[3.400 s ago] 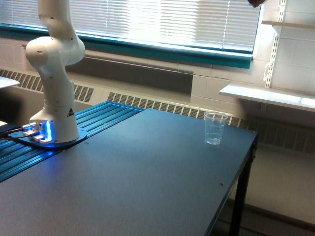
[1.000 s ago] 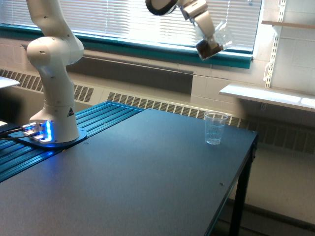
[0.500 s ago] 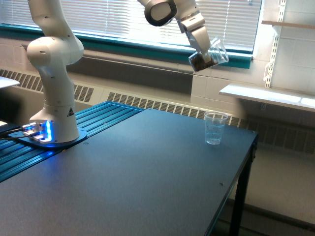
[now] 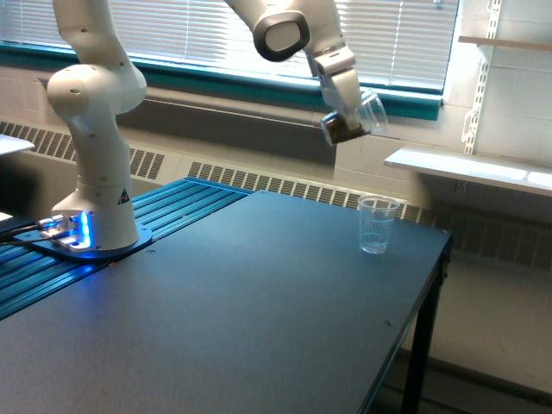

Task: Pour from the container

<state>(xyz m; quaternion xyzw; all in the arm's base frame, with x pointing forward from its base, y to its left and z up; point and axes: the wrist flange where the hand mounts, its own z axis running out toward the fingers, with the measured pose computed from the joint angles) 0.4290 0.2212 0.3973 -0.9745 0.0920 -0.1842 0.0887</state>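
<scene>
My gripper [image 4: 347, 123] hangs high above the back of the dark table, shut on the container [image 4: 367, 112], a small stubby clear tumbler that leans to the exterior view's right with its mouth up and outward. Below it and a little to the right, a taller tapered clear cup [image 4: 377, 224] with faint printed lines stands upright on the table [image 4: 259, 302] near its far right corner. The tumbler is well above this cup and apart from it. I can make out something dark brown inside the tumbler.
The arm's white base [image 4: 95, 164] stands at the left on blue ribbed rails [image 4: 172, 211]. The table's right edge [image 4: 427, 297] drops off just past the cup. A white shelf [image 4: 466, 168] juts from the wall at right, under window blinds [image 4: 259, 34].
Over the last second the gripper with the tumbler has come down and to the left, closer to the standing cup. 3.4 s ago it was almost out of frame at the top.
</scene>
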